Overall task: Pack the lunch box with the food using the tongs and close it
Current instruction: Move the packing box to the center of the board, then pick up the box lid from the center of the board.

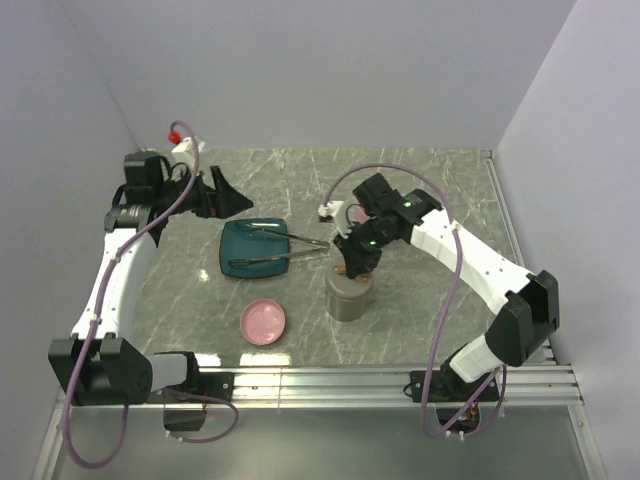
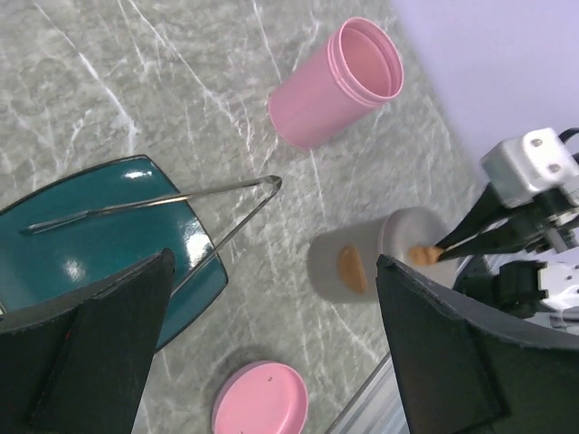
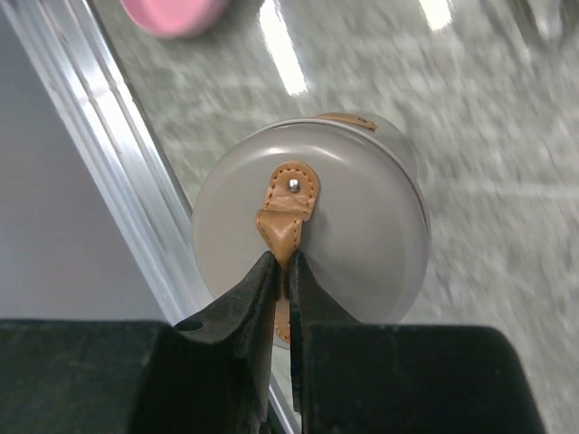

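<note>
I see right gripper (image 3: 282, 264) jaws pinching tan tab (image 3: 286, 217) on lunch box lid (image 3: 362, 244). Left gripper (image 2: 271, 262) jaws spread wide, near tongs (image 2: 181, 199) on teal plate (image 2: 81, 249).

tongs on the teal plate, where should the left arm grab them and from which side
Come down from above: the tongs lie flat on the teal plate, so a side approach looks blocked. Grip across both arms partway back from the joined end, which overhangs the plate edge, where the V is likely narrow enough for the open jaws to straddle.
</note>
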Controlling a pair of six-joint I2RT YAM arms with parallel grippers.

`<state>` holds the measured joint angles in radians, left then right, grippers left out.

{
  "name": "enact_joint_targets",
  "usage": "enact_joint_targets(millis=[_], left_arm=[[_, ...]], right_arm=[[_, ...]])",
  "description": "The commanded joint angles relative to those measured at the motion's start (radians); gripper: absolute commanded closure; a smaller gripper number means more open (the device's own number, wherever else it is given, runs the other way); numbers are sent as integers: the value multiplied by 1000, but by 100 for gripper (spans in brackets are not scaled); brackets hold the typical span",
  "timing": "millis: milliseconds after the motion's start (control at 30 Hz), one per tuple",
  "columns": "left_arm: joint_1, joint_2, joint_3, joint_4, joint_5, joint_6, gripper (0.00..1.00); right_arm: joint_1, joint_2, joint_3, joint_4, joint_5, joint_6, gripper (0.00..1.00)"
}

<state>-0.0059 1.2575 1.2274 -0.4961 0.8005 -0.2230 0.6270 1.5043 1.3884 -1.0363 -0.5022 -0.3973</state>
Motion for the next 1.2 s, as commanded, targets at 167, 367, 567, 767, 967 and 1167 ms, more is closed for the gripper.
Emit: enact_joint_targets(millis=[167,367,567,767,967,1167], left_arm=[[127,-159,-97,80,239,45,1],[135,-153,-72,-172,215,451,1],[141,-205,-140,-300,192,664,2],[141,-282,-209,-442,281,945,6],[139,-276,-230,-510,226,991,8],[141,-299,-270,-477,217,939,7]], right_arm=[[129,213,162,159,30,135,100],[131,309,302,154,102,149,100],[131,338,371,124,77,161,100],[140,295,373,101,31,175,83],[152,238,414,58,-19,192,61],[155,200,454,56,-33,176,41]])
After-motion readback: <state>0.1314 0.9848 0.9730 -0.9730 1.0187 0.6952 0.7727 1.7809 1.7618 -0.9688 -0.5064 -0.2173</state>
